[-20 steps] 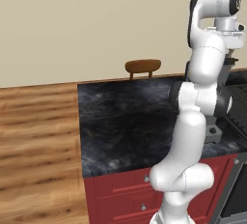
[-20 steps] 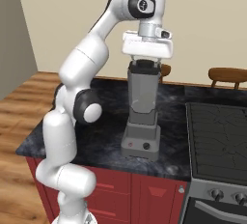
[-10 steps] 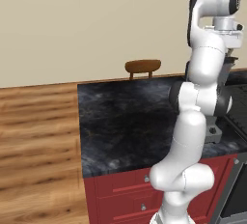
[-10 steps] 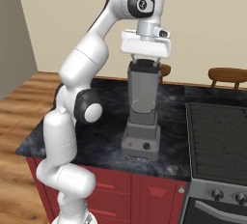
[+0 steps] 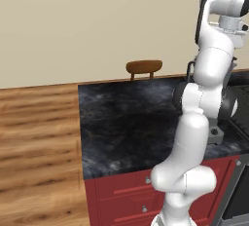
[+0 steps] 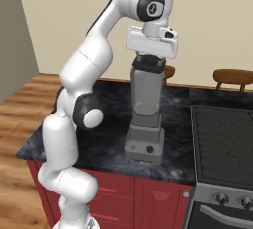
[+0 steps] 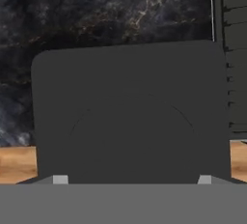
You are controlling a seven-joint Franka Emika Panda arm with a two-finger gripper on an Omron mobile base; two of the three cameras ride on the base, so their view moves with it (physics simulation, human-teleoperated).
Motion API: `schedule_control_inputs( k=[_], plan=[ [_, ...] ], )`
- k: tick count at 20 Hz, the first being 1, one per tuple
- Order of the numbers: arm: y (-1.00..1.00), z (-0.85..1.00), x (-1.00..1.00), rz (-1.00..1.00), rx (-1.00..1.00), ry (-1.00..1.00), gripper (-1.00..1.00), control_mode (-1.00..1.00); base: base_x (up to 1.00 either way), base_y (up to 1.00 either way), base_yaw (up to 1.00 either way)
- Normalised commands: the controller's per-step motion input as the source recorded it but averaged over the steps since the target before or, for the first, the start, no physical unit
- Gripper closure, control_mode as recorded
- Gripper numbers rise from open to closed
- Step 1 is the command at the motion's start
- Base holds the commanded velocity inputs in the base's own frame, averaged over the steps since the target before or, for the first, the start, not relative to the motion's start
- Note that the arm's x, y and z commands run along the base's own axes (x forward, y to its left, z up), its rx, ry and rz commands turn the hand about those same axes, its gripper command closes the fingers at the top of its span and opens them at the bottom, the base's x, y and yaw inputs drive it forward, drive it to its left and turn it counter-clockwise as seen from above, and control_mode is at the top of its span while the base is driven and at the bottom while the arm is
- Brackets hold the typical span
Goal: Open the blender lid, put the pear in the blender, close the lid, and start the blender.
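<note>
Floorboards of warm brown wood point(image 5: 34, 137) fill the left of the room, running up to a plain beige wall point(image 5: 97, 20). Right of them stands a red-fronted cabinet point(image 6: 123, 193) topped by a dark marbled stone counter point(image 5: 126, 122), with the curved back of a brown wooden chair point(image 5: 144, 67) showing beyond its far edge. On the right part of that counter sits the grey blender with its stepped square base and tapered translucent jar point(image 6: 147, 104), small buttons on the near face of the base. The flat dark grey-black square blender lid with rounded corners point(image 6: 148, 65) is on top of the jar, and from the hand view it spreads wide and close beneath the hand point(image 7: 130, 112). The white arm's two-finger gripper point(image 6: 149, 61) hangs directly over that lid, its white hand block just above the jar's rim. Its fingertips point(image 7: 60, 179) appear as small light tabs at the near edge of the lid, spread far apart, one toward each side of the cap; whether they touch the lid's edges I cannot tell from here. Further right, a black stove top point(image 6: 222, 144) lies level with the counter, knobs along its near front, and a second brown chair back point(image 6: 233, 77) stands against the far wall. I cannot make out the pear anywhere.
</note>
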Motion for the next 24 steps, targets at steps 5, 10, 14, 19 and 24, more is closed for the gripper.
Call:
schedule_control_inputs(
  k=[5,10,14,19,24],
  plan=[
    [0.03,-0.43,0.09,-0.14,0.00,-0.05,1.00,-1.00,0.00,0.00,0.00],
    [0.05,-0.64,0.08,-0.11,0.00,0.00,1.00,-1.00,0.00,0.00,0.00],
    [0.00,-0.28,0.03,-0.03,0.00,0.00,1.00,-1.00,0.00,0.00,0.00],
    [-0.05,0.10,0.00,0.00,-0.03,0.05,1.00,-1.00,0.00,0.00,0.00],
    [-0.01,0.01,0.00,0.00,-0.07,0.15,1.00,-1.00,0.00,0.00,0.00]
  ],
)
